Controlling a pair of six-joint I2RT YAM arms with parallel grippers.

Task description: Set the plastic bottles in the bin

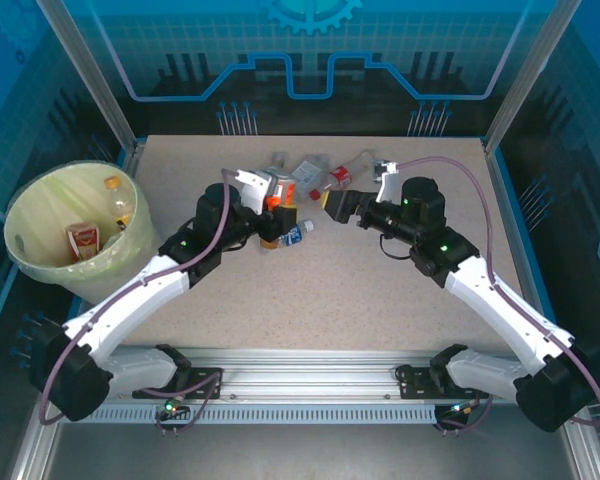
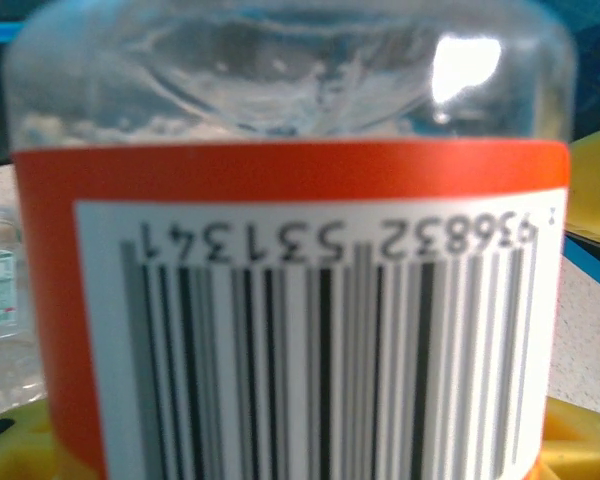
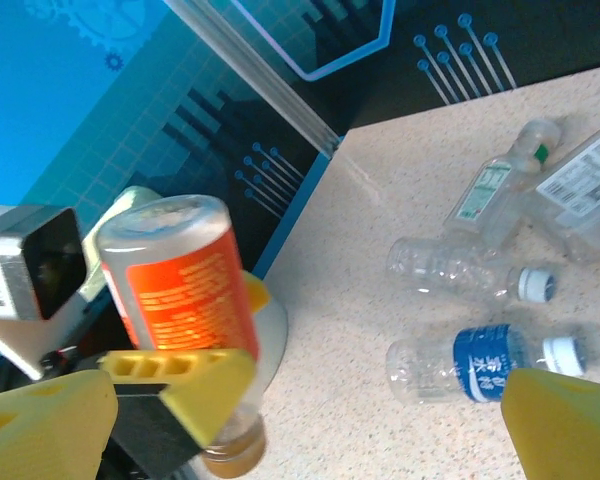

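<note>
Two grippers face each other over the speckled beige table [image 1: 360, 300], well to the right of the large round pale yellow-green bin [image 1: 40, 195] with its translucent bag lining. The left gripper [image 1: 268, 222], the one nearer the bin, is closed partway on a small clear plastic bottle with an orange label [image 2: 310, 170] and grips it by the body. We see its yellow pads [image 3: 175, 375] pressed against the label. In its own wrist view the white barcode panel [image 2: 320, 340] sits right in front of the lens. The held bottle is tilted and appears clear of the table.

The right gripper [image 1: 340, 207], just beyond the held bottle as seen from the bin, has its jaws spread wide and holds nothing. Its yellow fingers [image 3: 565, 425] stand far apart and touch no bottle.

Several more bottles lie on their sides on the table, some of them beneath or just behind the left gripper. We make out a clear bottle with a blue label [image 3: 480, 360], a bare clear bottle with a pale cap [image 3: 460, 270] and a clear bottle with a green-and-white label [image 3: 490, 190].

Inside the bin we see a red-labelled bottle [image 1: 83, 240] lying low and an orange-capped bottle [image 1: 115, 195] against the wall on the side nearest the grippers.
</note>
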